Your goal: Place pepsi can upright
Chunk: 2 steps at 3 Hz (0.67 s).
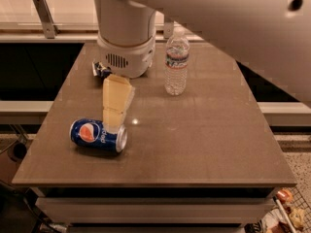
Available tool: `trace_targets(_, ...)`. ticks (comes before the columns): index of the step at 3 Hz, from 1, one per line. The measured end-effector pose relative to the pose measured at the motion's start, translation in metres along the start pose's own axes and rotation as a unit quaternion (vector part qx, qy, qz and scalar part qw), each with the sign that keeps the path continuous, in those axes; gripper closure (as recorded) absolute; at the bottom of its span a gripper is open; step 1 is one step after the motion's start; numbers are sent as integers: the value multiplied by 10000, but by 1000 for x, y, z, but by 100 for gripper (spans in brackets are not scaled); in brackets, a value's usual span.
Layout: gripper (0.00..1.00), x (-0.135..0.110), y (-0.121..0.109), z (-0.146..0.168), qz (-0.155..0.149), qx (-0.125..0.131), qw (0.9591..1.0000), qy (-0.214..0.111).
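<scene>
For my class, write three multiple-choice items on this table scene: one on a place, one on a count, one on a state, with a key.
1. Where on the table is the Pepsi can? A back right; B front left; C centre back.
2. Count each water bottle: how many? A three; B two; C one.
3. How is the can? A lying on its side; B upright; C crushed flat.
Key: B, it lies near the front left corner, with the gripper just above it; C, a single one stands towards the back; A, its silver end faces sideways.
</scene>
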<state>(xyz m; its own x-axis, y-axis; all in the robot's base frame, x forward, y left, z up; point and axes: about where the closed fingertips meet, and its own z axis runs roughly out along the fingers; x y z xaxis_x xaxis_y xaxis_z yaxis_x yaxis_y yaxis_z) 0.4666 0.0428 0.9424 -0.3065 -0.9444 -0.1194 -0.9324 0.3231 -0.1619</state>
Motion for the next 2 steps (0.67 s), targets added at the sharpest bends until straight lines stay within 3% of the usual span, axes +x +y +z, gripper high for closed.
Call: trace_targets(2,0,-23,9,11,-25,31,10000,66)
